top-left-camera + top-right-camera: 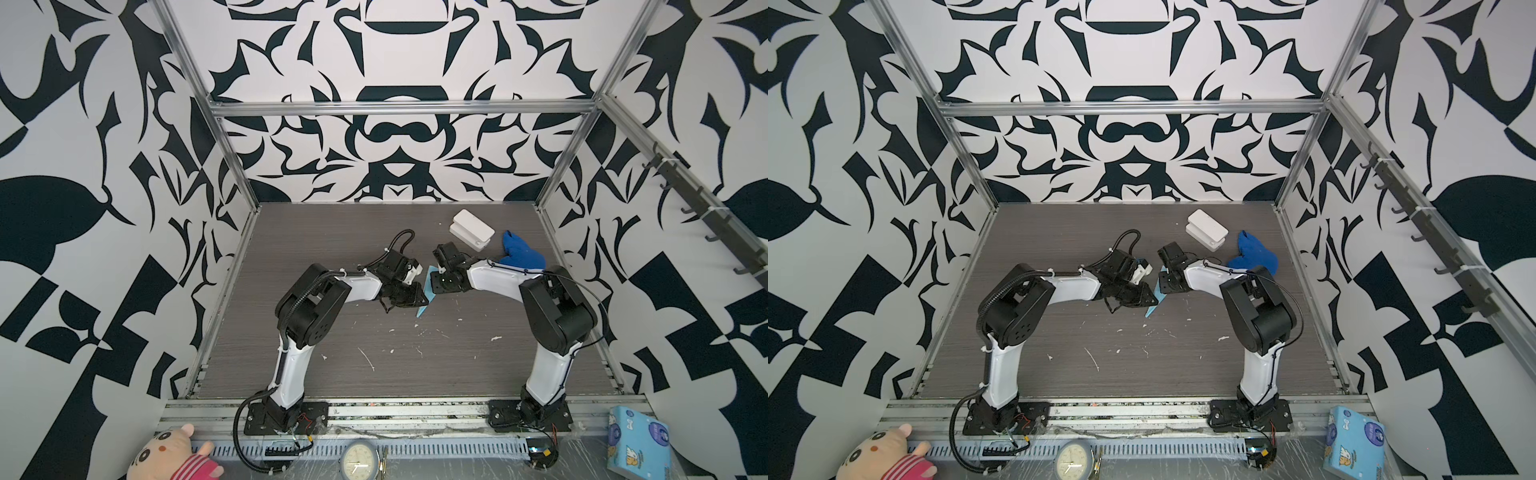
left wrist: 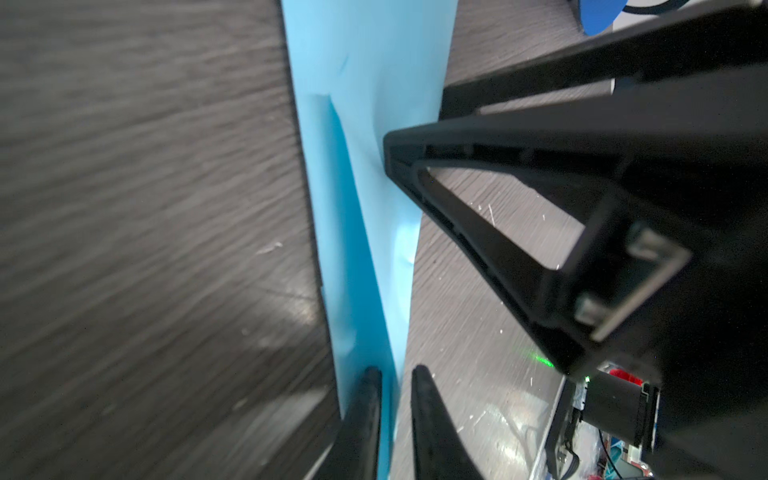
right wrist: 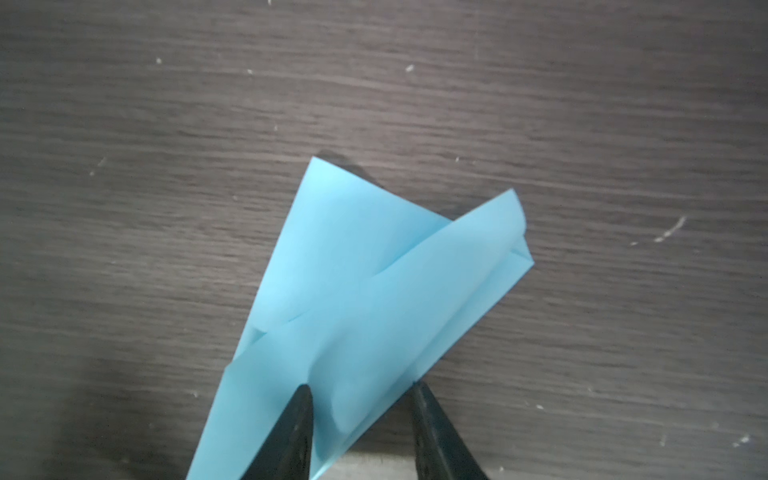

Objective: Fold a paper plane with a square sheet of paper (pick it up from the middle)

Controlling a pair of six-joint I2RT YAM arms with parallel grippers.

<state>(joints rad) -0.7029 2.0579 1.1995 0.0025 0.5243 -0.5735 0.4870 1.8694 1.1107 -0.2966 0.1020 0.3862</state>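
The light-blue sheet of paper (image 1: 423, 309) (image 1: 1152, 309) is folded into a long tapering paper-plane shape and lies at mid-table between both grippers. In the right wrist view its overlapping flaps and creases (image 3: 374, 270) spread on the dark table. My right gripper (image 3: 361, 386) (image 1: 434, 284) points down at it, open, with a raised fold between its fingers and the paper's edge touching one fingertip. My left gripper (image 2: 397, 370) (image 1: 420, 297) straddles the paper's (image 2: 365, 62) thin edge with a narrow gap; the paper lies against one finger only. A finger (image 2: 415, 166) of the right gripper touches the paper.
A white box (image 1: 471, 230) and a royal-blue cloth lump (image 1: 521, 253) lie at the back right of the table. White specks dot the table (image 1: 374, 361). Beyond the front rail are a plush toy (image 1: 174, 455), a clock (image 1: 359, 459) and a printed blue box (image 1: 638, 440).
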